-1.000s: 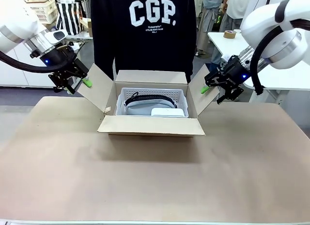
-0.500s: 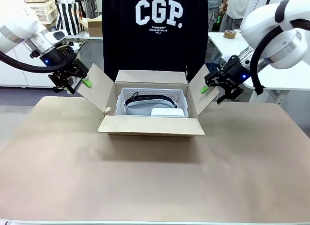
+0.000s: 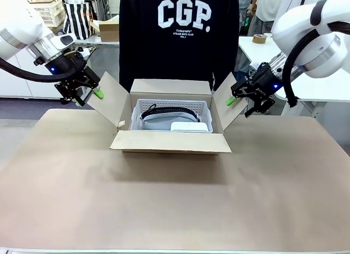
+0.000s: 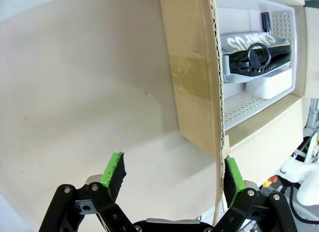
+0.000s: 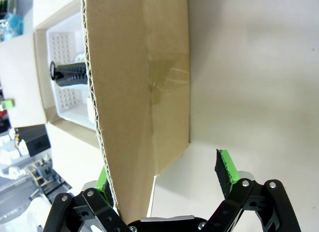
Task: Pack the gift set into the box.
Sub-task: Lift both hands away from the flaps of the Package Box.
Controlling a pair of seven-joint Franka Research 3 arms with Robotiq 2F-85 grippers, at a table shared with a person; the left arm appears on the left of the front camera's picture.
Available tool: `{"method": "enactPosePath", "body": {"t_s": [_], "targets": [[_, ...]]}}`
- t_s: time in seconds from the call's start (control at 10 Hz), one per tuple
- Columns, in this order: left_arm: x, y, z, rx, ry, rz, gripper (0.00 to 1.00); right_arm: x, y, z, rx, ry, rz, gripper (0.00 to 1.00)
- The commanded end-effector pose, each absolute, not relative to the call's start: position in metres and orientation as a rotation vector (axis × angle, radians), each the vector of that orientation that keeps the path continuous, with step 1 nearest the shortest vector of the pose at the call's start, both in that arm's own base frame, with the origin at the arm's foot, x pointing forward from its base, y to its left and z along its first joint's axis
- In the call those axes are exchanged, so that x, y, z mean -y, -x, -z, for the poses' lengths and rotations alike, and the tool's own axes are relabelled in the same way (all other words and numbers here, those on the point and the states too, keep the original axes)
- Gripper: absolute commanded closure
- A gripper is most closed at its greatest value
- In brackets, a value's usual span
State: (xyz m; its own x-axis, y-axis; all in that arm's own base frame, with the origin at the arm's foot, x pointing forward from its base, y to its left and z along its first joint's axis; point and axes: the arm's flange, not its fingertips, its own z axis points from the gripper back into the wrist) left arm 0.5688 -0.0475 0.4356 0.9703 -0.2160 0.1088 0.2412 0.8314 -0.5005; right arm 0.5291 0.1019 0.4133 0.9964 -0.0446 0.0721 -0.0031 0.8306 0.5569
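Sitting inside the box [image 3: 170,135] in the middle of the counter [image 3: 175,205], the gift set lies in plain sight. The grey pouch [image 3: 158,123] rests flat with its black band [image 3: 167,111] curving over its top. The white rounded piece [image 3: 188,126] lies against the pouch's near right side. The white perforated panel [image 3: 164,104] rises round them along the far and side walls.

All four flaps of the box are open, so nothing covers the contents from above. The near flap [image 3: 170,142] hangs outward toward the robot and the far flap [image 3: 170,86] stands upright. The left flap [image 3: 109,100] and right flap [image 3: 225,104] slant up and outward.

Each side flap stands between a gripper and the box's inside. The left gripper [image 3: 85,95] is spread wide at the left flap's outer edge. In its wrist view the corrugated edge runs down right beside one green pad [image 4: 233,174], and I cannot tell whether they touch. The right gripper [image 3: 243,105] is likewise spread wide, and the right flap's edge lies between its fingers, close against one finger and well clear of the other pad [image 5: 227,167].

A person [image 3: 178,41] in a black printed top stands just beyond the far flap. Farther off are a tape roll [image 3: 260,39] on a white table to the right, and a small tan carton [image 3: 109,29] and a striped bag [image 3: 76,19] to the left.
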Motion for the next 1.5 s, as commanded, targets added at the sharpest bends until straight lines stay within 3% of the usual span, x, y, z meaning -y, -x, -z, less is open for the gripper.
{"method": "enactPosePath", "body": {"t_s": [0.0, 0.3, 0.5, 0.8, 0.9, 1.0, 1.1, 1.4], "targets": [[0.051, -0.552, -0.466, 0.062, 0.599, 0.323, 0.00, -0.100, -0.515, -0.442, 0.105, -0.627, -0.021, 0.00], [0.023, -0.431, -0.541, 0.187, 0.799, 0.526, 0.00, -0.040, -0.419, -0.519, 0.185, -0.896, -0.069, 0.00], [0.005, -0.370, -0.540, 0.167, 0.898, 0.728, 0.00, -0.009, -0.362, -0.533, 0.092, -1.176, -0.085, 0.00], [-0.025, -0.350, -0.521, 0.237, 1.109, 0.744, 0.00, 0.048, -0.323, -0.513, 0.120, -1.554, -0.050, 0.00], [-0.033, -0.363, -0.519, 0.285, 1.238, 0.694, 0.00, 0.058, -0.326, -0.507, 0.161, -1.609, -0.026, 0.00], [-0.033, -0.385, -0.515, 0.322, 1.286, 0.570, 0.00, 0.032, -0.315, -0.533, 0.100, -1.444, -0.074, 0.00], [-0.029, -0.339, -0.518, 0.247, 1.108, 0.739, 0.00, 0.032, -0.315, -0.533, 0.100, -1.444, -0.074, 0.00], [-0.029, -0.339, -0.518, 0.247, 1.108, 0.739, 0.00, 0.032, -0.315, -0.533, 0.100, -1.444, -0.074, 0.00]]}}
